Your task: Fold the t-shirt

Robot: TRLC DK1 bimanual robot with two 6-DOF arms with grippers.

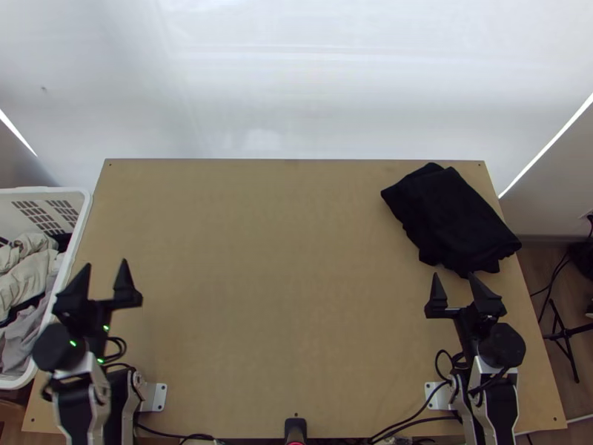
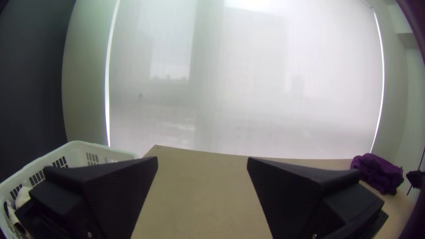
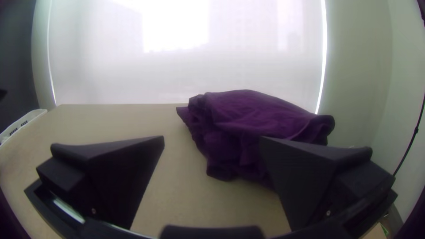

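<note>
T-shirt over at the right side of the table, and here it lies, dark, loosely folded over on itself, running from near the far edge down the right-hand side, one corner out at the side edge! Layers show along its nearer end, all rumpled and uneven, and the right wrist view has it piled up in soft creases. And here's the right gripper, its two black fingers wide apart, nothing between them, tips up close to the near end of the cloth; whether they touch it, I can't tell. Across on the other side, the left gripper is open too, fingers well parted and empty, above the table's left part, well apart from the shirt. Right beside that edge sits the white basket, slotted walls and all, with pale, grey and dark clothes heaped inside. A broad white screen stands behind the far edge, black cables run along the near one, and there's a black stand on the floor to the right!
</note>
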